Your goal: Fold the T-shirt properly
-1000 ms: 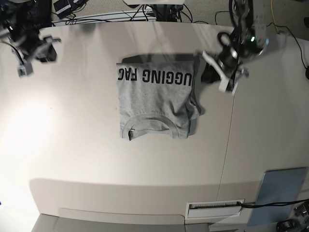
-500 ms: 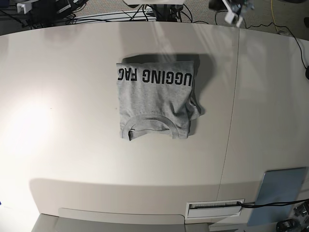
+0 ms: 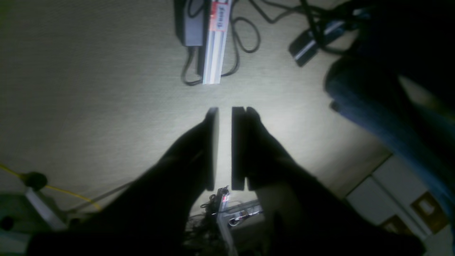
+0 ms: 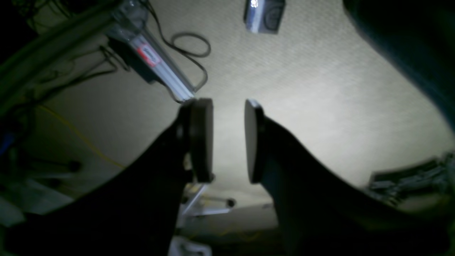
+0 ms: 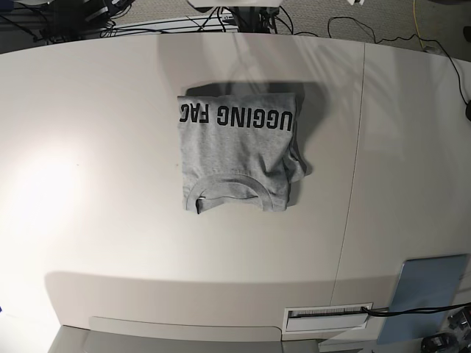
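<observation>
Grey heathered cotton is seen at the middle of the white table (image 5: 110, 220): the T-shirt (image 5: 235, 158) lies folded into a compact rectangle, black block lettering along its far edge and the ribbed neckline at its near edge. A small bulge of fabric sticks out at its right side, so the fold is not perfectly square.

Compared with a second ago, both arms are gone from the overhead view; then one was hovering at the far left corner of the table, the other close to the shirt's far right corner. Now only the table and the shirt are shown there, and the shirt has not shifted.

In the wrist views, carpeted floor and cables are seen, not the table. The left gripper (image 3: 224, 147) is shown with its jaws nearly together, a narrow slit of light between them, and nothing held. The right gripper (image 4: 228, 140) is shown with a wider gap between its pads, also empty.

Judged from this, the folding appears finished and the arms have been withdrawn to rest; nothing further seems needed beyond perhaps tidying the bulge.
</observation>
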You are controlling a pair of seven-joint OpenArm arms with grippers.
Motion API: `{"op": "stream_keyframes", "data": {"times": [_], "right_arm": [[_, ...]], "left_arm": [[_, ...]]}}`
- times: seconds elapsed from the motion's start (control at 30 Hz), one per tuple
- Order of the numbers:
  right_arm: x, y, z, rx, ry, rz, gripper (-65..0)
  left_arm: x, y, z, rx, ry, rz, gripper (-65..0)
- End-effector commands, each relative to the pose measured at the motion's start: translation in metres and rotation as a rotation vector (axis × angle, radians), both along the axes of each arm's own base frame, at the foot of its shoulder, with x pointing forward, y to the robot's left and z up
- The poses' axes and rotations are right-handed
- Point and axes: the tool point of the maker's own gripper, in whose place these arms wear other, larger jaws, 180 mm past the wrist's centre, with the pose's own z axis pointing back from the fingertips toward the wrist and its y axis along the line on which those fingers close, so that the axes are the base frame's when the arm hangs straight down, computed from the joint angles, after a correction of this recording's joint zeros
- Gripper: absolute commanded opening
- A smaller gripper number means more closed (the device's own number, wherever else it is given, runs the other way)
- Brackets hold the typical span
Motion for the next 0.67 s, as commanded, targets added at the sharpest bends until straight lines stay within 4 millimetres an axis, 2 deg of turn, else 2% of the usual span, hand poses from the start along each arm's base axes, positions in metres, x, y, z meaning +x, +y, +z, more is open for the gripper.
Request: {"op": "stream_keyframes", "data": {"times": [0.0,0.13,0.3,0.5,0.63], "right_arm": [[0.000,-0.009,0.000,-0.010,0.015,0.038,-49.6],[0.030,-0.004,-0.025,0.017,-0.029,0.150,-49.6],[0.066,0.038,-0.055,0.105,-0.025,0.291,-49.6],[0.078,0.072,-0.083,0.086,0.040,0.434,-49.6],[0.074,0.080,-0.088,0.075,0.069,0.502,-49.6]], "left_arm": [[-0.004,0.002,-0.004,-0.005,0.021,0.006,-55.7],[0.020,-0.006,-0.027,-0.011,0.068,0.033,-53.1],[0.039,-0.024,-0.046,0.024,0.134,0.053,-53.1],[0.039,-0.049,-0.060,0.073,0.149,0.006,-53.1],[0.037,-0.057,-0.061,0.067,0.154,0.005,-53.1]]}}
